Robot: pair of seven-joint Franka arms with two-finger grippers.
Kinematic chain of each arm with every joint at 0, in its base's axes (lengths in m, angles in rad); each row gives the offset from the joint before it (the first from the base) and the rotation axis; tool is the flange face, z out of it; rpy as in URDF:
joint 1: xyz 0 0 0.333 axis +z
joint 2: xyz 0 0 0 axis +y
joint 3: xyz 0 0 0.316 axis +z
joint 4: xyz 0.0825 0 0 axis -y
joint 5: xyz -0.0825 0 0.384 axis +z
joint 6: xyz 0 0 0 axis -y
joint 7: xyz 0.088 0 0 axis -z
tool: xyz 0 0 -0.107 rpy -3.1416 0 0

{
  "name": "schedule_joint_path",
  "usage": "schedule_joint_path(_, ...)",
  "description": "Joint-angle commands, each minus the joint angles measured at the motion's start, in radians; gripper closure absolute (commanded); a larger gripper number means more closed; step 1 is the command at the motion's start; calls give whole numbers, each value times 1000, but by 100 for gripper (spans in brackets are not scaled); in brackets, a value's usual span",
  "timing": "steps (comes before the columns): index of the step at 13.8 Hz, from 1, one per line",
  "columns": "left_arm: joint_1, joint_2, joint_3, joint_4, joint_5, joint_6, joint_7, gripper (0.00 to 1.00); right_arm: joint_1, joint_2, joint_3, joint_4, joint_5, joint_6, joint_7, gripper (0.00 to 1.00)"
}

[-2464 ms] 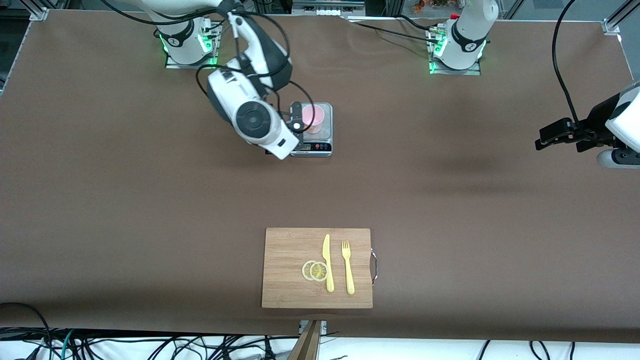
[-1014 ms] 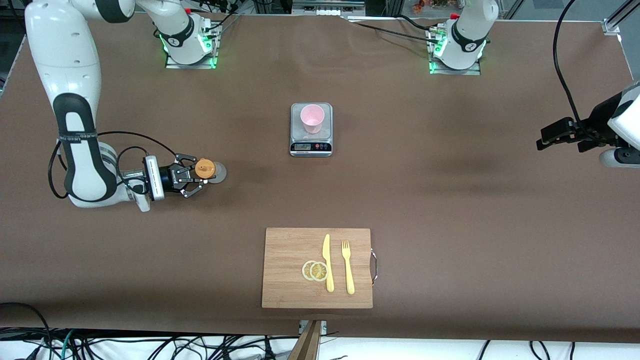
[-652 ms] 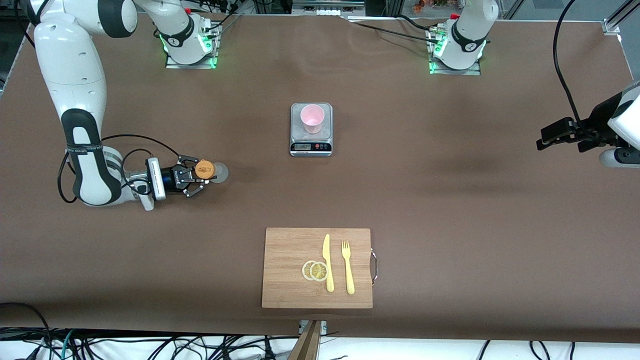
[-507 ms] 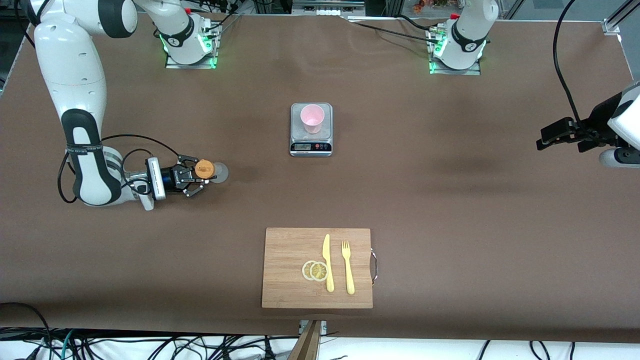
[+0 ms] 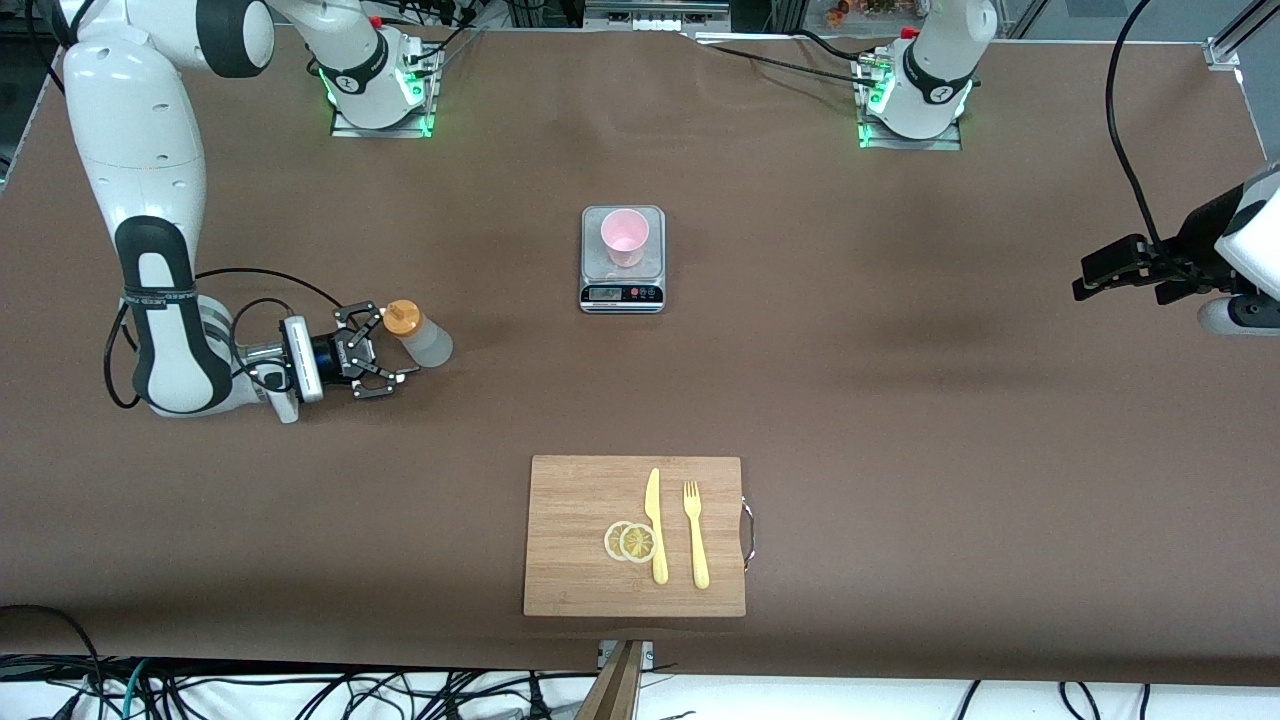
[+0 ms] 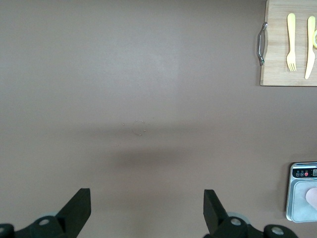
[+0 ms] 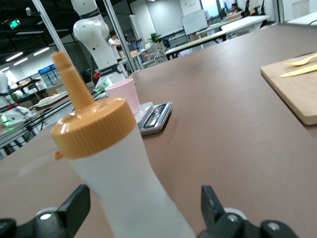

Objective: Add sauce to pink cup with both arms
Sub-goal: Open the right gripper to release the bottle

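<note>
The sauce bottle [image 5: 425,340], whitish with an orange cap, stands on the table toward the right arm's end, upright. My right gripper [image 5: 392,347] lies low and level with its fingers open on either side of the bottle. The right wrist view shows the bottle [image 7: 124,183] between the fingers [image 7: 75,207], with gaps on both sides. The pink cup [image 5: 625,237] stands on a small scale [image 5: 622,292]; it also shows in the right wrist view [image 7: 124,93]. My left gripper [image 5: 1092,272] waits open over the left arm's end of the table, empty [image 6: 147,213].
A wooden cutting board [image 5: 575,500] lies near the front camera's edge. It carries a yellow knife [image 5: 656,525], a yellow fork [image 5: 695,530] and two lemon slices [image 5: 630,541]. The scale [image 6: 302,198] and board [image 6: 277,74] show in the left wrist view.
The right arm brought the sauce bottle back from the cup at the scale and let it go. In the last half second its gripper turned a little and the bottle's cap shifted farther from the front camera. The left arm stayed still.
</note>
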Motion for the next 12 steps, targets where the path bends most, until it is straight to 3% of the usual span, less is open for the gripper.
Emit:
schedule_joint_path(1,-7,15,1,36,21,-16,21,0,10,-23,-55,29,-75,-53,52,0)
schedule_joint_path(6,-12,15,1,34,27,-18,21,0,11,-175,-82,40,-326,12,329,0)
schedule_joint_path(8,-13,15,-1,34,29,-18,21,0,31,-296,-66,34,-510,118,570,0)
schedule_joint_path(12,-13,17,-1,34,29,-18,21,0,40,-474,78,27,-807,263,1080,0)
